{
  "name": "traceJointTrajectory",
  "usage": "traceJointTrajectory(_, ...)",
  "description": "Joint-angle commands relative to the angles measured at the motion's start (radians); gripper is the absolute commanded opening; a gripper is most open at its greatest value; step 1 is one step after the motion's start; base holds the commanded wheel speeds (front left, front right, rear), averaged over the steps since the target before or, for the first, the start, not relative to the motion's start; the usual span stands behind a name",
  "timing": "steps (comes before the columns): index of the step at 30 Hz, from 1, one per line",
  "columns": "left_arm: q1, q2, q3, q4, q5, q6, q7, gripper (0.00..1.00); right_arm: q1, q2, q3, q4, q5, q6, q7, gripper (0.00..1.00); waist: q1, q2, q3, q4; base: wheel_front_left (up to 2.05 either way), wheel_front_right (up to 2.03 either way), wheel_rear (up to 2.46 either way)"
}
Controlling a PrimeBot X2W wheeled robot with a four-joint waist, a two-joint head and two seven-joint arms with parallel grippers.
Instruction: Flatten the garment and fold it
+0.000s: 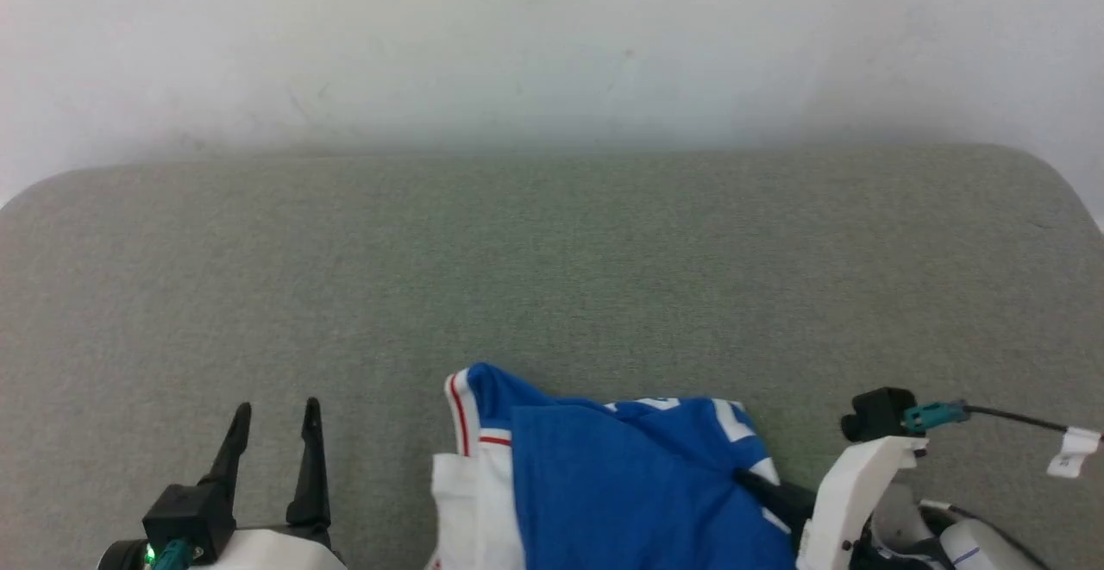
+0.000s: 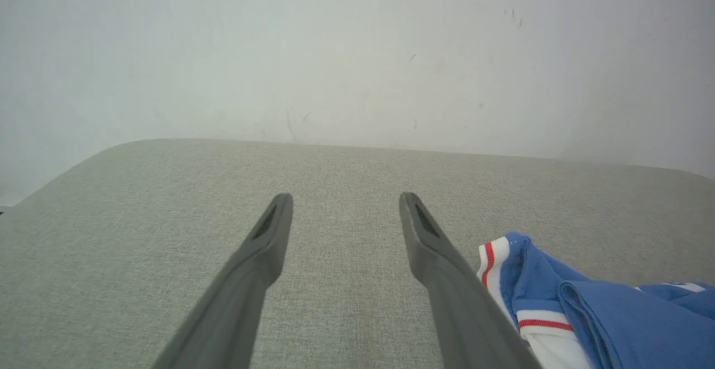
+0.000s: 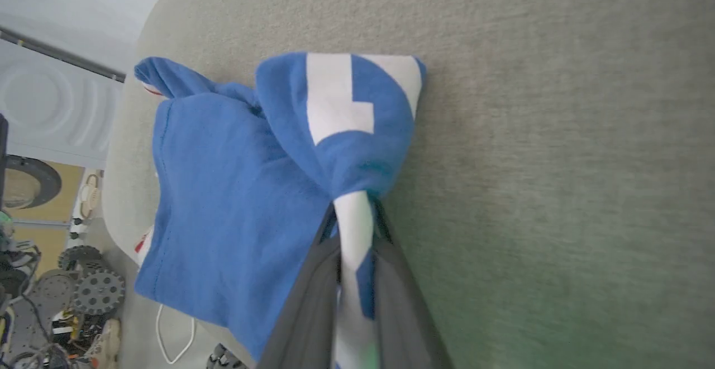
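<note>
My right gripper [image 3: 357, 212] pinches a bunched shirt [image 3: 223, 190] fold, left gripper [image 2: 343, 201] spread wide, so I might lift several layers together.

Workshop or lab — geared wheels [image 3: 98, 291] and cables [image 3: 25, 313] lie about.

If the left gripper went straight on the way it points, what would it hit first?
Likely nothing soon: the open left gripper points across bare grey cushion toward the white wall. The blue shirt lies off to its right. Depth is unclear.
</note>
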Motion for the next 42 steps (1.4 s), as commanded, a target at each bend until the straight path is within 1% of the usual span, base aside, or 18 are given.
traceJointTrajectory(1, 0.001, -0.003, -0.004, -0.002, 0.010, 0.002, -0.005, 1.00, -0.017, -0.026, 0.005, -0.015, -0.033, 0.000, -0.011, 0.00, -0.0001, -0.0001, -0.004, -0.035, 0.00, 0.00, 0.00)
traceJointTrajectory(5, -0.011, -0.010, -0.015, -0.008, 0.014, 0.002, -0.005, 1.00, -0.030, -0.121, 0.022, -0.066, -0.199, 0.000, -0.012, 0.00, -0.0001, -0.0001, 0.011, -0.107, 0.00, 0.00, 0.00)
traceJointTrajectory(9, -0.032, -0.022, -0.023, -0.027, 0.016, 0.001, -0.005, 1.00, -0.056, -0.184, 0.003, -0.109, -0.341, 0.000, 0.021, 0.00, -0.0001, -0.0001, 0.056, -0.208, 0.00, 0.00, 0.00)
traceJointTrajectory(13, -0.063, -0.021, -0.030, -0.050, 0.021, -0.006, -0.005, 1.00, -0.097, -0.216, -0.022, -0.139, -0.427, 0.000, 0.041, 0.00, -0.0001, -0.0001, 0.127, -0.321, 0.00, 0.00, 0.00)
traceJointTrajectory(17, -0.128, -0.007, -0.055, -0.053, 0.035, -0.028, -0.003, 1.00, -0.139, -0.258, -0.051, -0.115, -0.483, 0.000, 0.021, 0.00, -0.0001, -0.0001, 0.208, -0.386, 0.00, 0.00, 0.00)
traceJointTrajectory(21, -0.203, 0.009, -0.081, -0.054, 0.052, -0.046, 0.003, 1.00, -0.186, -0.292, -0.096, -0.038, -0.522, 0.000, -0.043, 0.00, -0.0001, -0.0001, 0.276, -0.407, 0.00, 0.00, 0.00)
traceJointTrajectory(25, -0.261, 0.018, -0.103, -0.060, 0.064, -0.056, 0.010, 1.00, -0.246, -0.317, -0.178, 0.065, -0.565, 0.000, -0.144, 0.00, -0.0001, -0.0001, 0.332, -0.399, 0.00, 0.00, 0.00)
traceJointTrajectory(28, -0.295, 0.028, -0.114, -0.058, 0.068, -0.065, 0.016, 1.00, -0.289, -0.320, -0.249, 0.140, -0.595, 0.000, -0.228, 0.00, -0.0001, -0.0001, 0.363, -0.383, 0.00, 0.00, 0.00)
traceJointTrajectory(31, -0.318, 0.044, -0.117, -0.049, 0.072, -0.072, 0.016, 1.00, -0.324, -0.296, -0.294, 0.203, -0.606, 0.000, -0.312, 0.00, -0.0001, -0.0001, 0.377, -0.371, 0.00, 0.00, 0.00)
traceJointTrajectory(32, -0.323, 0.047, -0.117, -0.046, 0.072, -0.072, 0.016, 1.00, -0.331, -0.289, -0.298, 0.224, -0.615, 0.000, -0.334, 0.07, -0.0001, -0.0001, 0.378, -0.366, 0.00, 0.00, 0.00)
traceJointTrajectory(34, -0.330, 0.048, -0.116, -0.040, 0.071, -0.070, 0.014, 1.00, -0.339, -0.269, -0.303, 0.268, -0.622, 0.000, -0.377, 1.00, -0.0001, -0.0001, 0.375, -0.356, 0.00, 0.00, 0.00)
traceJointTrajectory(38, -0.323, 0.041, -0.109, -0.028, 0.061, -0.059, 0.008, 1.00, -0.335, -0.250, -0.317, 0.364, -0.630, 0.000, -0.431, 1.00, -0.0001, -0.0001, 0.349, -0.336, 0.00, 0.00, 0.00)
traceJointTrajectory(42, -0.300, 0.026, -0.099, -0.013, 0.046, -0.048, 0.002, 1.00, -0.305, -0.259, -0.368, 0.427, -0.642, 0.000, -0.483, 1.00, -0.0001, -0.0001, 0.301, -0.311, 0.00, 0.00, 0.00)
